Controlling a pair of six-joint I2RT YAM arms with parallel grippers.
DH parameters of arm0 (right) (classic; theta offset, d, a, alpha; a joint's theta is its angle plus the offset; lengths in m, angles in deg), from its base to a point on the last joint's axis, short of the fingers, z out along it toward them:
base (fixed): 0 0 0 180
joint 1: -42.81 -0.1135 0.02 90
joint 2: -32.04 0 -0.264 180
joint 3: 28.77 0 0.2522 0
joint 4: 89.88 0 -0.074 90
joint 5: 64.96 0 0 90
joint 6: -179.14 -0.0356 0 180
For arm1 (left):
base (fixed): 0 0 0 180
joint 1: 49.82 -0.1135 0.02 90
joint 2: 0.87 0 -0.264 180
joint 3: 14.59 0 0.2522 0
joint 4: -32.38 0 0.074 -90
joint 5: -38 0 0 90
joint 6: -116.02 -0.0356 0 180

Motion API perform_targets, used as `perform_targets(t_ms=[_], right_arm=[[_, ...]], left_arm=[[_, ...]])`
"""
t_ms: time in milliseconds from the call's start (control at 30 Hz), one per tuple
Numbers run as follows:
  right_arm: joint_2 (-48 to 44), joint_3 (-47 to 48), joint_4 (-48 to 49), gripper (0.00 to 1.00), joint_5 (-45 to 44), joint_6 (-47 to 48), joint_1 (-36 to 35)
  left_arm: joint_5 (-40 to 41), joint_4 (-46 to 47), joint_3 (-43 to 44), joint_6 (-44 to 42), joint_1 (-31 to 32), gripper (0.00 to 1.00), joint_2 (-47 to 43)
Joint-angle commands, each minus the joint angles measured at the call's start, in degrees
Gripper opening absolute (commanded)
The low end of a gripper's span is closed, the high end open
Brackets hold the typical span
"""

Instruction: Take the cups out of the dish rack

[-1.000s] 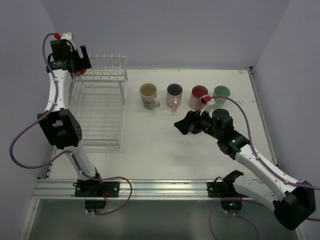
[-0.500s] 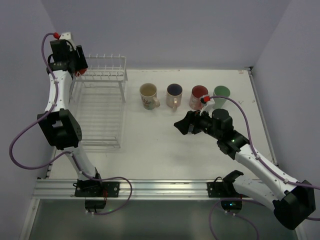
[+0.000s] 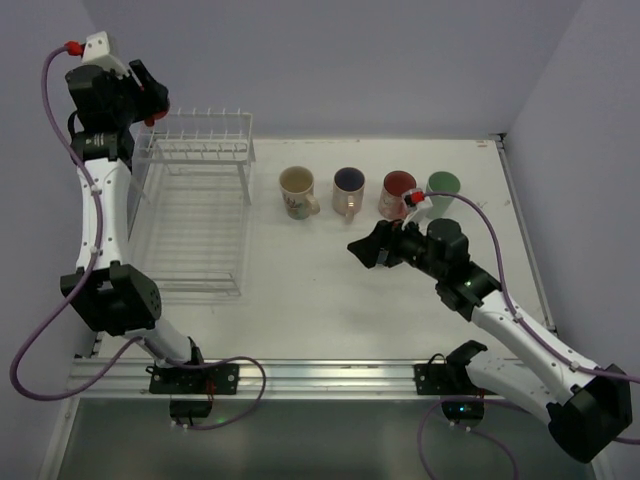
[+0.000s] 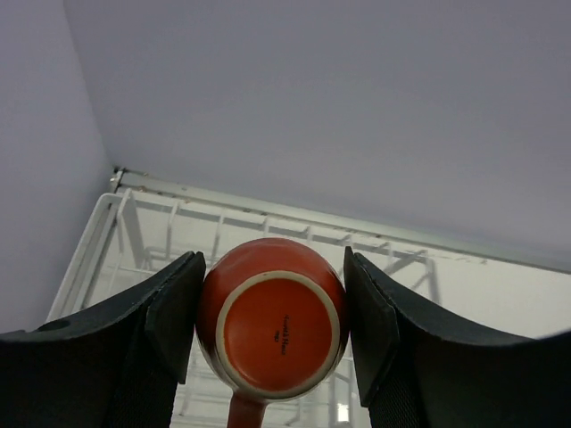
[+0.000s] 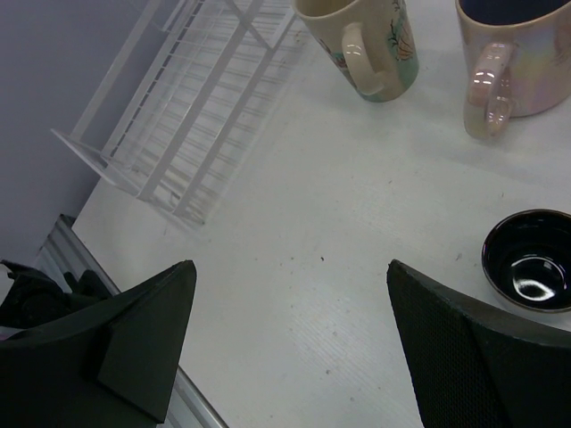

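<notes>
Nearest the arm bases, the right end effector [image 3: 362, 250] hangs well above the middle of the white surface [image 3: 300, 300] with its jaws spread wide and nothing between them. Its wrist view shows the two dark fingers [image 5: 134, 330] far apart over bare surface. A small dark blue cup [image 5: 526, 260] stands upright just beside the right-hand finger, mouth up, touching neither finger. In the top view this cup is hidden under the arm.

Just beyond the right end effector, four larger mugs stand upright in a row across the surface, set apart from each other. From left to right they are the cream mug [image 3: 297, 190], the pale mug with purple inside [image 3: 349, 190], the pink mug with red inside [image 3: 398, 193] and the light green mug [image 3: 443, 186]. The handles of the cream and pale mugs point toward the near edge.

To the left of the row sits the dish rack [image 3: 200, 215]. Its long flat wire tray runs toward the near edge, and its raised pegged shelf is at the far end.

Farthest away, the left end effector [image 3: 145, 88] is held high over the far left corner of the rack. It is clamped on the orange mug [image 4: 272, 325]. One finger presses each side of the mug's body, its base faces the wrist camera, and its handle points toward the bottom of that view. The rack's wires show past the mug.
</notes>
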Motion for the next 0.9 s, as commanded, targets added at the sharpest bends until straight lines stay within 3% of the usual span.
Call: perform_targets(t_ms=[0, 100, 233, 400, 567, 733, 867], right_arm=[[-1.38, 0.32, 4.36, 0.91, 1.35, -2.42, -0.33], [-2.08, -0.2, 7.6, 0.91, 3.81, -6.35, -0.6], [-4.45, -2.23, 16.38, 0.88, 7.59, -12.43, -1.65], [-4.72, -1.53, 25.44, 0.84, 10.23, -16.91, -5.25], [-3.06, -1.0, 34.75, 0.7, 11.19, -19.3, -6.57], [3.62, 4.0, 37.14, 0.7, 15.41, -16.84, -8.07], [6.96, 5.33, 38.02, 0.66, 15.85, -16.75, -9.82]], left_arm=[[-9.2, 10.43, -4.97, 7.13, 0.27, 0.17, -7.72], [-16.33, 17.37, -14.45, 12.93, 2.55, 0.17, -14.4], [-24.58, 33.85, -29.83, 24.59, 10.0, 0.17, -26.33], [-26.63, 55.94, -54.26, 39.64, 19.77, 0.17, -36.99], [-15.22, 70.81, -72.53, 48.09, 31.72, 0.15, -46.05], [-5.29, 77.4, -77.58, 48.63, 41.73, 0.14, -46.06], [-2.55, 80.4, -78.46, 47.75, 45.01, 0.13, -44.04]])
